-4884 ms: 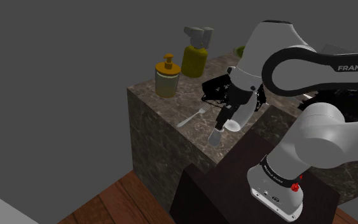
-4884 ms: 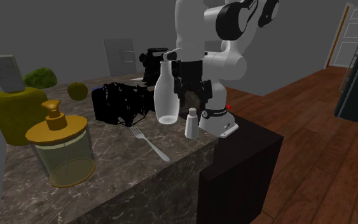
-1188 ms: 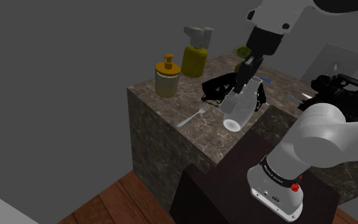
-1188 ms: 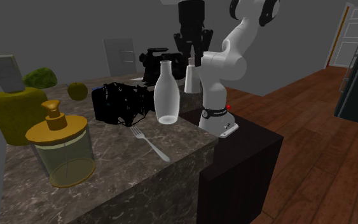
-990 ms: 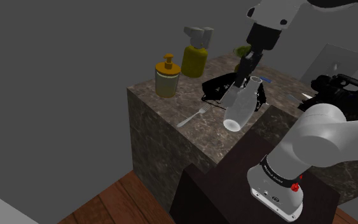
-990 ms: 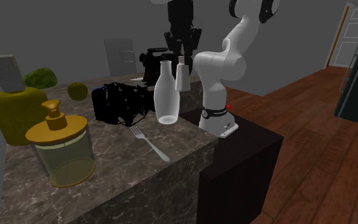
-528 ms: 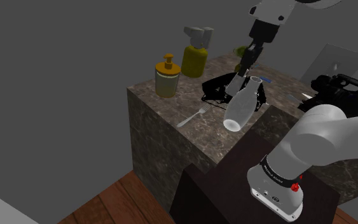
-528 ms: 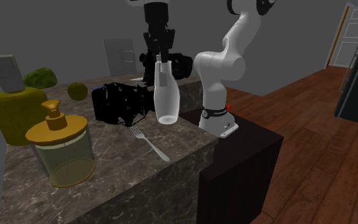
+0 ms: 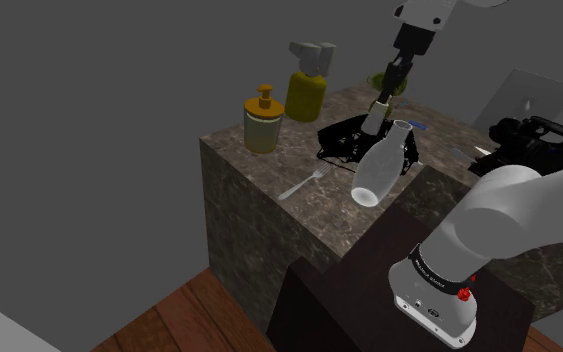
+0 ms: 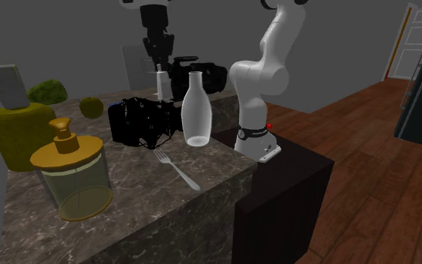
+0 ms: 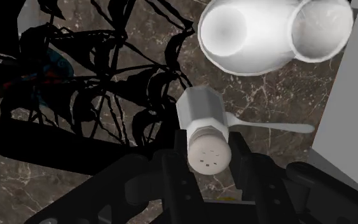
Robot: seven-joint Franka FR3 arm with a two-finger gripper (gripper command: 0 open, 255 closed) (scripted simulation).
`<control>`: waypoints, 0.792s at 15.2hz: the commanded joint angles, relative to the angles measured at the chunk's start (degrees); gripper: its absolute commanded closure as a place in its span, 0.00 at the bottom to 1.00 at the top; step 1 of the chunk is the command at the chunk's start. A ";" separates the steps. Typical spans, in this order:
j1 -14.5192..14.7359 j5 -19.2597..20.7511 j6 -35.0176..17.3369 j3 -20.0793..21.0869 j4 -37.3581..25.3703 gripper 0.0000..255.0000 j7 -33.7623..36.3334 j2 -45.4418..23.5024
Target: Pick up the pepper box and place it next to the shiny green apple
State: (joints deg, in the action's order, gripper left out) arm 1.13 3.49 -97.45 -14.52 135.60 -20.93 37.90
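On the marble counter (image 10: 209,157), a fork (image 10: 176,169) lies before a translucent white bottle (image 10: 196,112). Behind them, the black gripper (image 10: 157,64) clamps the white pepper shaker (image 10: 159,81) (holed cap toward the hand) in mid-air above a black model ship, with the green apple (image 10: 91,106) farther back.

Plain white pepper box (image 11: 203,130), all-black end effector (image 11: 208,167).
Dark brown bench (image 9: 259,210) veined with pale marbling; milky white bottle (image 9: 381,168), amber dispenser (image 9: 263,122), olive-yellow spray bottle (image 9: 306,90), dull green apple (image 10: 91,106), reddish-brown plank floor (image 10: 381,187).
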 commanded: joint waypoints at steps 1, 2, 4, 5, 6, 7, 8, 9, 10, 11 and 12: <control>-0.28 0.76 -0.90 -2.53 -2.87 1.00 -2.77 -3.75; -0.36 0.97 -1.17 -3.66 -4.31 1.00 -4.03 -5.46; -0.44 1.14 -1.64 -5.93 -7.35 1.00 -6.60 -8.98; -0.46 1.10 -1.82 -7.06 -8.97 1.00 -7.92 -10.80; -0.48 0.97 -1.97 -8.17 -10.65 1.00 -9.26 -12.66; -0.48 0.75 -2.08 -9.29 -12.39 1.00 -10.62 -14.56; -0.46 0.44 -2.15 -10.42 -14.19 1.00 -12.01 -16.51; -0.45 0.03 -2.18 -11.54 -16.06 1.00 -13.42 -18.52; -0.48 -0.49 -2.16 -12.64 -18.01 1.00 -14.88 -20.58; -0.53 -1.13 -2.09 -13.73 -20.02 1.00 -16.37 -22.70; -0.61 -1.87 -1.96 -14.81 -22.11 1.00 -17.89 -24.89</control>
State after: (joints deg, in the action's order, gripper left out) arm 0.58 2.28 -99.34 -28.21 115.42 -37.22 15.19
